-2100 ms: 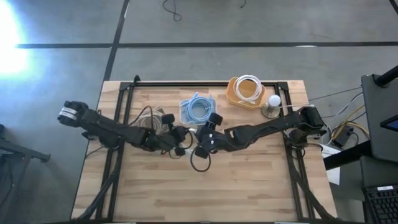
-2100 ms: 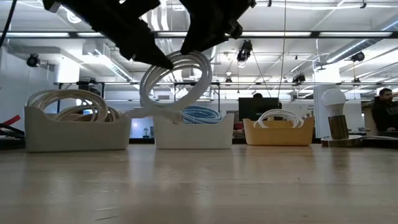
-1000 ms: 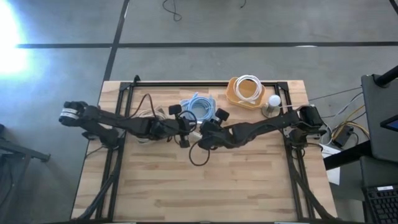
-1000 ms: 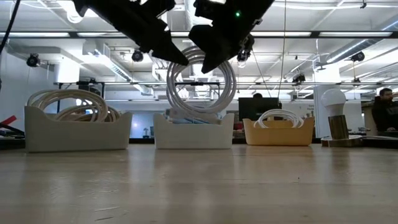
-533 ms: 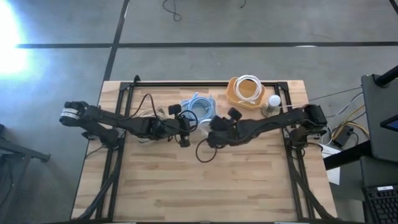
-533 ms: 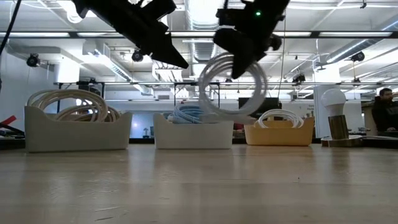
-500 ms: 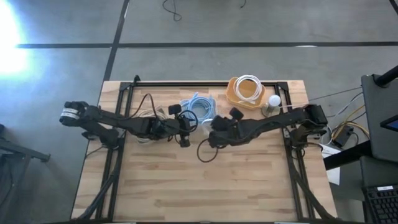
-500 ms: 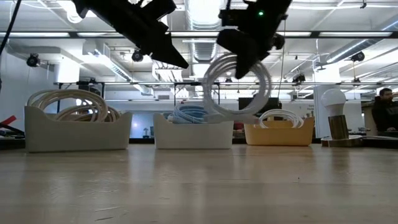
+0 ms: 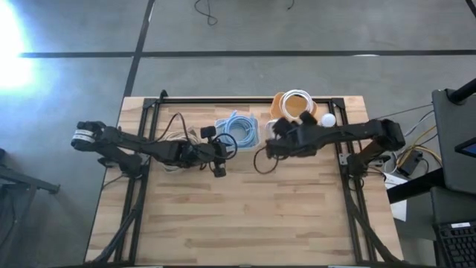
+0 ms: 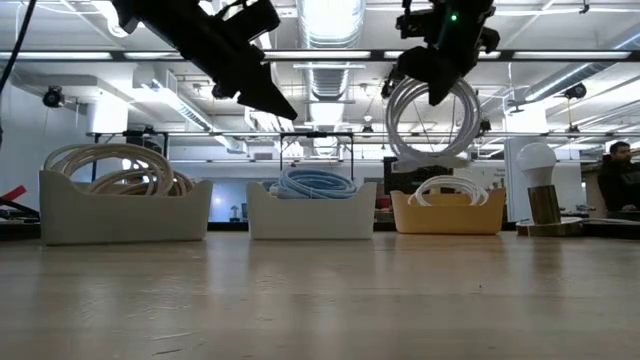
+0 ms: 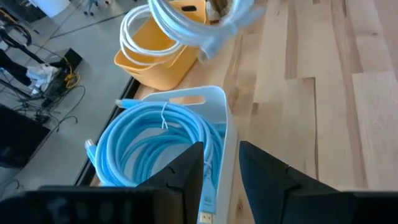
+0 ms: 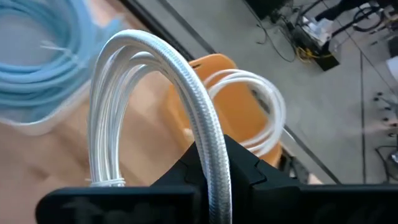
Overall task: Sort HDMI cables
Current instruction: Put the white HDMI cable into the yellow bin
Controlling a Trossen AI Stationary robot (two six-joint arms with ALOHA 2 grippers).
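Above the worktop (image 10: pixel 320 300), right pincer (image 10: pixel 432 82) holds a white cable coil (image 10: pixel 432 118), fingers pinched on its top strands; coil hangs upright below the pincer, clear of the wood. Right wrist view: strands run straight betw. the two dark fingers.

Orange bin (image 10: pixel 447 213) sits just below and slightly beyond the pincer, w/ one white coil (image 9: pixel 297 104) already in it. White bin (image 10: pixel 311 210) w/ blue cables (image 10: pixel 315 183) is off to the pincer's side, toward the left arm. Third bin (image 10: pixel 124 205), tan-ish coils (image 10: pixel 115 165), farther that way.

Left pincer (image 11: pixel 217 171) waits over the near edge of the white bin, fingers slightly spread, nothing in them.

Judgement: white coil headed for orange bin; drop not yet made.

Risks:
- Coil hangs on edge; lower loop could catch the bin's near wall on descent, tip or shove the light bin.
- Release too early → coil lands on rim, rolls onto worktop.
- Loose strands may snag on a finger at opening, drag coil back out.
- Lamp-like bulb on a stand (image 10: pixel 540 190) close beside the bin; arm swing could knock it.
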